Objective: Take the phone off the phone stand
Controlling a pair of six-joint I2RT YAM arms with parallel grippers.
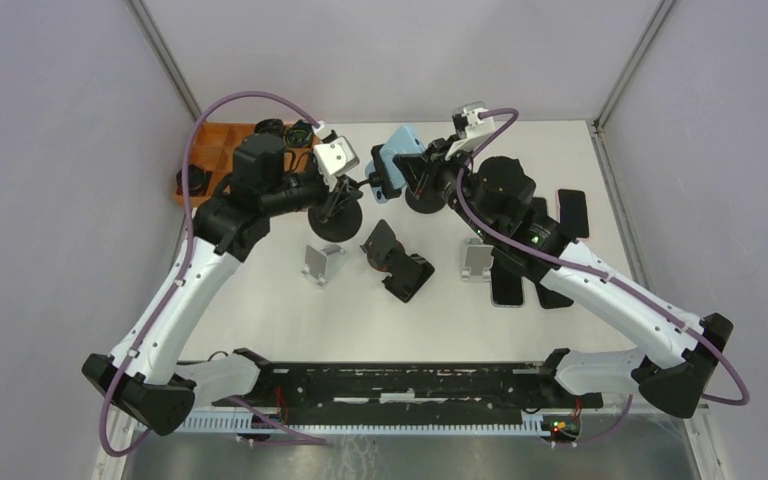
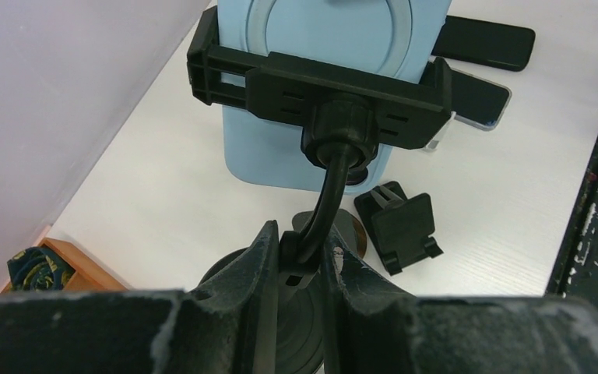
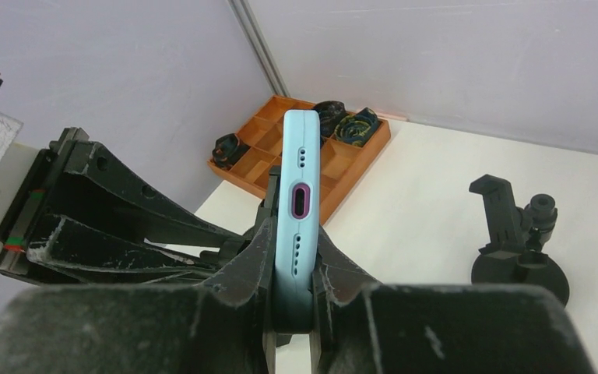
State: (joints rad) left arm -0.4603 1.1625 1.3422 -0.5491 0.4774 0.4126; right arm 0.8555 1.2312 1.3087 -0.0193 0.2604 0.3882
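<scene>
A phone in a light blue case (image 1: 401,148) sits in the black clamp (image 2: 319,82) of a gooseneck phone stand (image 2: 333,183) at the back middle of the table. My left gripper (image 2: 302,257) is shut on the lower neck of the stand, just above its round suction base (image 2: 226,284); in the top view it (image 1: 338,205) is left of the phone. My right gripper (image 3: 294,265) is shut on the phone (image 3: 300,195), gripping its bottom edge with the charging port facing the camera; in the top view it (image 1: 412,176) is right of the phone. The clamp arms still hold the phone's sides.
An orange tray (image 1: 215,160) with dark items stands at the back left. Two small silver stands (image 1: 322,262) (image 1: 476,258) and a black stand are mid-table. Several dark phones (image 1: 570,210) lie at the right. Another black suction stand (image 3: 518,234) stands nearby.
</scene>
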